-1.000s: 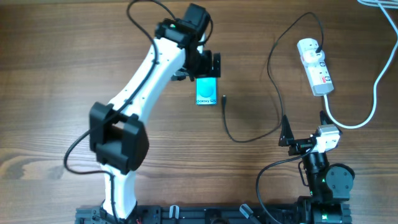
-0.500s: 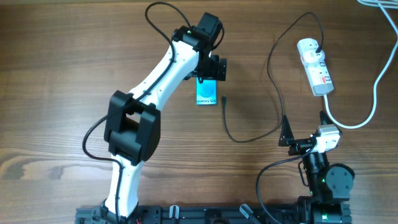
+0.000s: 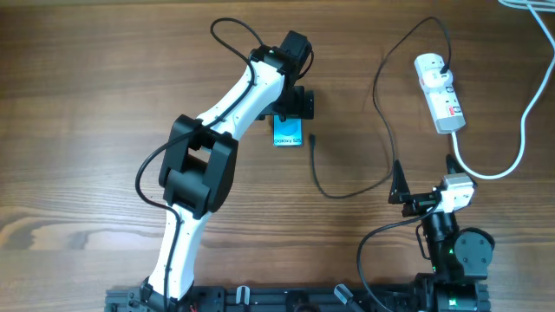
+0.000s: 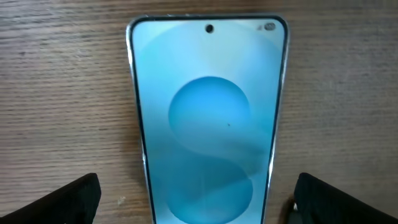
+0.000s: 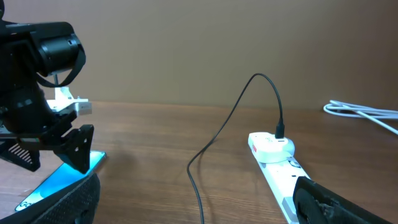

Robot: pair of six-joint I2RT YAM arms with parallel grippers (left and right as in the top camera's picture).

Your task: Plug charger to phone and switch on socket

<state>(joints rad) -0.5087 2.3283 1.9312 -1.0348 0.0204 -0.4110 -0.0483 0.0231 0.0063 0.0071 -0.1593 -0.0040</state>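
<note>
Closest to you, your right arm sits folded by its base. Its right pincer [image 3: 400, 185] points away from you. In the right wrist view its two fingers stand wide apart, and it has hold of nothing.

Just past it, the thin black charger [image 3: 311, 139] lies loose on the wooden desk [image 3: 87, 104]. Its small plug tip rests just to the right of the phone [image 3: 288, 133], near it but not touching. The phone lies flat, screen up, in the middle of the desk. Its white band of words is at the end nearest you.

Your left arm reaches out long, and the left pincer [image 3: 290, 106] hangs over the far part of the phone. In the left wrist view its fingers [image 4: 68, 199] are wide open, one on each side of the phone. It grips nothing.

Far off on the right lies the socket [image 3: 443, 100], well apart from the phone. The charger's other end goes into the white adapter [image 3: 431, 67] at the socket's far end. A thick white cord [image 3: 524, 139] runs off from its near end.
</note>
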